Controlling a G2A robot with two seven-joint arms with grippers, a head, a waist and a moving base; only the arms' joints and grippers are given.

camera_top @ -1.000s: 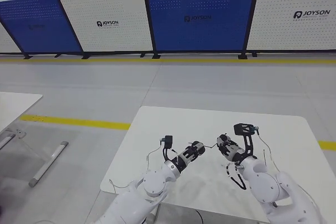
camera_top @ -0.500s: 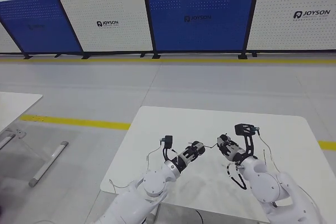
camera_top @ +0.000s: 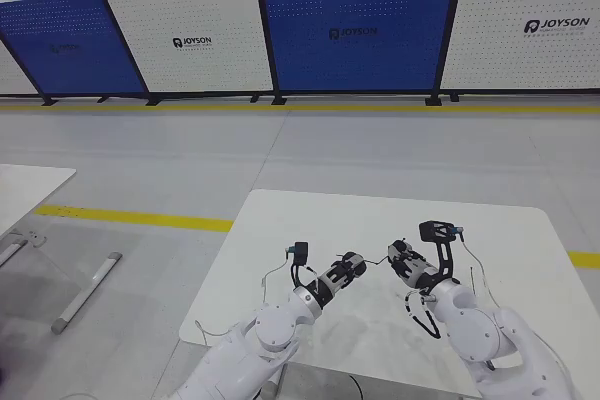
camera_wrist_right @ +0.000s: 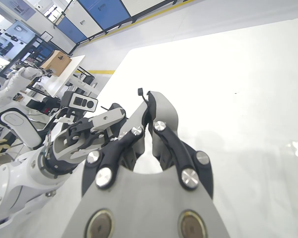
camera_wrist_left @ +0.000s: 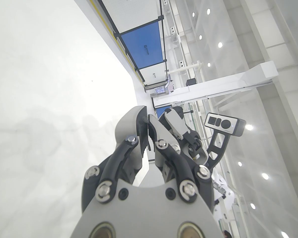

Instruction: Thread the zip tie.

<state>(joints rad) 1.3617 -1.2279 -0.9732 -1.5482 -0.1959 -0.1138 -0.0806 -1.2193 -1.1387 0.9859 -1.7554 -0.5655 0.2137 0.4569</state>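
Note:
A thin black zip tie [camera_top: 378,261] spans the short gap between my two grippers above the white table [camera_top: 500,240]. My right gripper [camera_wrist_right: 147,102] is shut on it, and the tie's small square head [camera_wrist_right: 140,91] sticks out past the fingertips. My left gripper [camera_wrist_left: 147,121] is shut on the other end, where a thin black strip shows between its pads. In the top view the left gripper [camera_top: 354,264] and the right gripper [camera_top: 398,254] face each other, tips nearly touching. Part of the tie is hidden inside the fingers.
The tabletop around both arms is bare. The table's near-left edge [camera_top: 212,300] lies under the left arm. A second white table [camera_top: 20,195] stands far to the left across the floor. Blue and white panels [camera_top: 355,45] line the back.

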